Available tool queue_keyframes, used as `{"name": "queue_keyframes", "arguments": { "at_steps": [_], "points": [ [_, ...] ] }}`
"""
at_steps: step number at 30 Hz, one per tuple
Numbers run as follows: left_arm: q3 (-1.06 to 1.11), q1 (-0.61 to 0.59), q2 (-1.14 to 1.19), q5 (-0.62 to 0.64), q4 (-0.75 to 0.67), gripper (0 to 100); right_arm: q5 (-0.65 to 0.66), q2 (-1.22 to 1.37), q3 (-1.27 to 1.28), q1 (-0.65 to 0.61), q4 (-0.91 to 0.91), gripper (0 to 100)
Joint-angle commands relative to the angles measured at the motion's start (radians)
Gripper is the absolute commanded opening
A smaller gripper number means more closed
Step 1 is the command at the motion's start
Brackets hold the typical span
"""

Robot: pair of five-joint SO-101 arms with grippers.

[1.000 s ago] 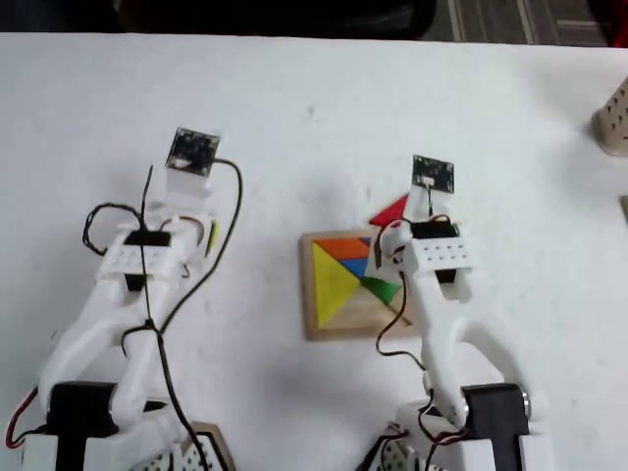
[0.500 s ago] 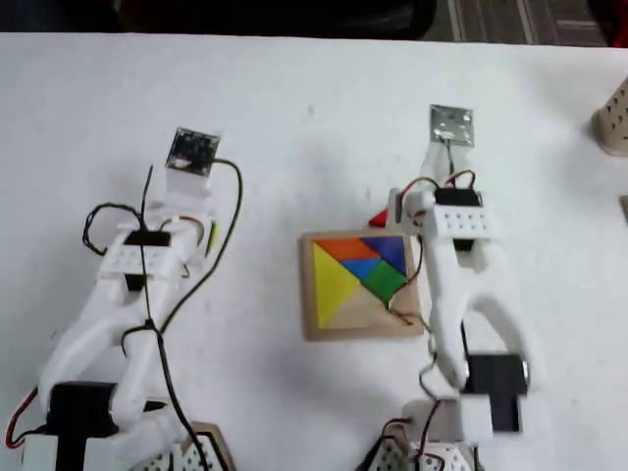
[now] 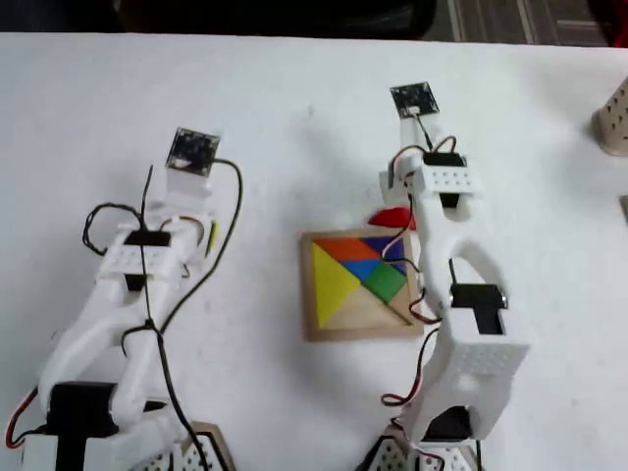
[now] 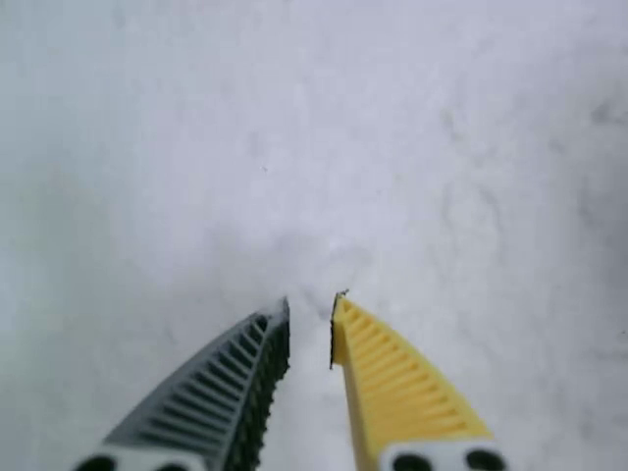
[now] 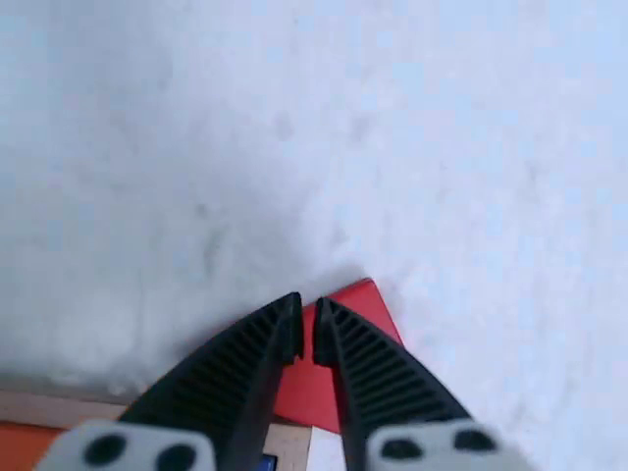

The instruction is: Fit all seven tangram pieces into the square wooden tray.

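Observation:
The square wooden tray (image 3: pixel 308 289) lies between the arms and holds yellow (image 3: pixel 334 282), orange (image 3: pixel 341 247), blue (image 3: pixel 365 266) and green (image 3: pixel 386 282) pieces, with bare wood at its near right corner. A red piece (image 3: pixel 392 217) lies on the table at the tray's far edge, partly under the right arm (image 3: pixel 442 182). In the right wrist view my right gripper (image 5: pixel 306 312) is shut, its black tips just over the red piece (image 5: pixel 339 378), with the tray's rim (image 5: pixel 59 404) behind. My left gripper (image 4: pixel 310 312), one finger grey and one yellow, is slightly open over bare white table. The left arm (image 3: pixel 147 250) stays folded at the left.
A pale wooden object (image 3: pixel 613 120) stands at the table's right edge. The table's far edge (image 3: pixel 294 35) runs along the back. Open white tabletop lies between the arms and beyond the tray.
The right arm has stretched away from its base, past the tray's far edge, uncovering the tray's right side. The red piece still sits by the tray. The left arm is still.

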Motion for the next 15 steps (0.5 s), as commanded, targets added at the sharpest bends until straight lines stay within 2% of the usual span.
{"name": "queue_keyframes", "arguments": {
  "at_steps": [1,10,15],
  "points": [
    [-0.006,0.004,-0.015,-0.003,-0.029,11,0.011,0.027,-0.074,0.031,-0.022,1.5],
    [-0.006,0.005,-0.015,-0.005,-0.029,11,0.015,0.166,-0.152,0.186,-0.004,1.5],
    [-0.006,0.005,-0.015,-0.006,-0.029,11,0.152,0.171,-0.152,0.206,0.177,1.5]
  ]
}}
